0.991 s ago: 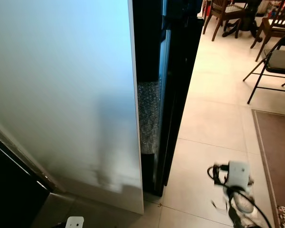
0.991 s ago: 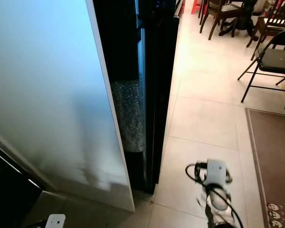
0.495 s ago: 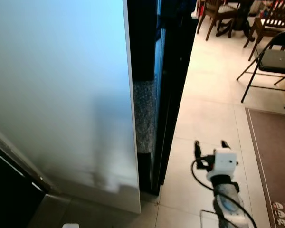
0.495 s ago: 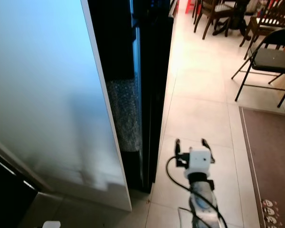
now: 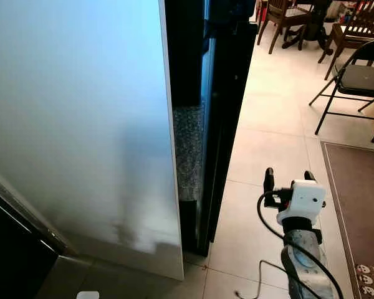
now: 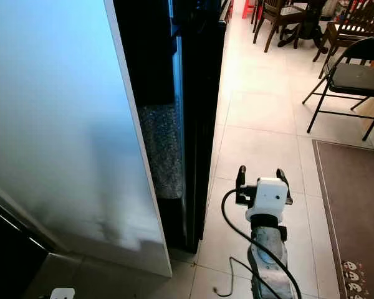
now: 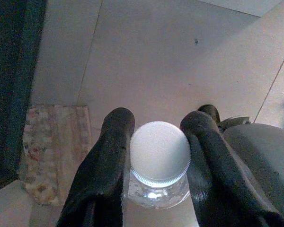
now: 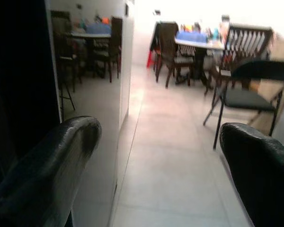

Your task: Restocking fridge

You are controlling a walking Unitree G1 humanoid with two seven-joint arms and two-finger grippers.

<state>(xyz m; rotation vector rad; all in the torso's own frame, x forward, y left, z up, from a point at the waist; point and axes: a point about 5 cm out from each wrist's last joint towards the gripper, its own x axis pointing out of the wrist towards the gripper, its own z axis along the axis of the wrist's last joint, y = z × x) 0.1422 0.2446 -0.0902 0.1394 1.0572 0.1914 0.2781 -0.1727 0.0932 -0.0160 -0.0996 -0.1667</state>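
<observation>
Left wrist view: the left gripper pinches a clear plastic bottle with a white screw cap between its two black fingers.

Cap toward the camera, the bottle's long axis runs along the fingers, low over the pale tiled floor. The right gripper, fingers spread and empty, is raised just right of the tall black fridge, whose white door stands open to its left; it is the nearer arm to that dark opening, though what the shelves hold is probably too dark to judge. The bottle must travel forward and rightward into the gap.
</observation>
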